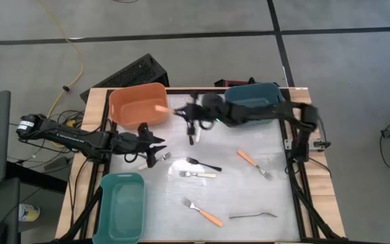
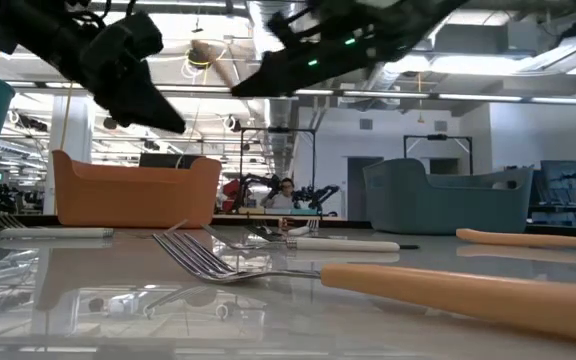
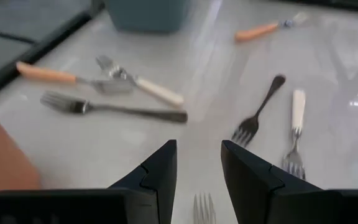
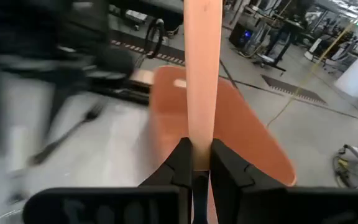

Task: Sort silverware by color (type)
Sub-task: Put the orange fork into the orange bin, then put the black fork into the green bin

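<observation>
Orange-handled fork [image 4: 202,74] fills centre of right wrist view, clenched in right gripper [image 4: 196,163] w/ orange bin [image 4: 241,130] behind. High view shows the rest: left gripper [image 1: 156,152] mid-left, fingers parted, grasping nothing; remaining forks [image 1: 202,163] scattered lower centre.

orange bin [image 1: 138,105], teal bins [image 1: 123,207], orange-handled forks [image 1: 204,213], blk fork [image 1: 204,163]

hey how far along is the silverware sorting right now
Barely started: no bin visibly holds any silverware. In hand: the right gripper carries an orange-handled fork toward the orange bin. Left: several forks lie loose on the table; the left gripper hovers open.
</observation>
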Robot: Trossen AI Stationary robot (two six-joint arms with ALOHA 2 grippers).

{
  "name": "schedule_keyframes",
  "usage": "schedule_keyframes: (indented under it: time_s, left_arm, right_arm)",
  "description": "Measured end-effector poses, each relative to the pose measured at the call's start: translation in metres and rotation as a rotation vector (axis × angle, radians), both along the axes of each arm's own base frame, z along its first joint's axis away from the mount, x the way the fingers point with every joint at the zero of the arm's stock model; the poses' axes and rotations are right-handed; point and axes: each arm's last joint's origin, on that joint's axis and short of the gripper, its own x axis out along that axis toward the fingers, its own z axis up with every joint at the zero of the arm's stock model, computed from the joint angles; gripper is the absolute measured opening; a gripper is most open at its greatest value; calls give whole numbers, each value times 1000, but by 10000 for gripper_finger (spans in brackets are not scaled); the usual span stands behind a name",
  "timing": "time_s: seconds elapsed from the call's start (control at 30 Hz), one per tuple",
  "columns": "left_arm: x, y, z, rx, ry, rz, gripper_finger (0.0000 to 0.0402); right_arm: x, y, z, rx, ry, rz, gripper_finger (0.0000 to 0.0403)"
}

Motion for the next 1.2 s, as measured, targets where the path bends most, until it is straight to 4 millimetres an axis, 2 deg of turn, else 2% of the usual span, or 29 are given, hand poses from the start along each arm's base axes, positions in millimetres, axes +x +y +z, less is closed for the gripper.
schedule_keyframes:
  time_s: [0.13,0.27,0.43,0.53,0.77,1.0,1.1,1.2]
  left_arm:
    - [-4,-1,-6,-62,63,-30,111]
    - [-10,-1,-7,-90,99,-20,111]
    - [-15,0,-6,-107,105,-20,111]
    - [-17,-1,-4,-124,98,-47,111]
    - [-19,-2,-3,-124,102,-77,111]
    - [-19,-2,-3,-120,112,-89,111]
    - [-19,-2,-3,-114,113,-92,111]
    - [-19,-2,-3,-113,113,-92,111]
  right_arm:
    - [37,-29,15,-35,-66,-17,52]
    - [69,-48,25,-35,-131,16,52]
    - [104,-60,6,5,-112,49,52]
    - [117,-63,-6,21,-42,51,54]
    - [125,-66,-20,83,110,41,83]
    - [124,-67,-26,121,151,10,159]
    - [119,-67,-21,136,188,4,195]
    - [107,-64,5,140,202,2,226]
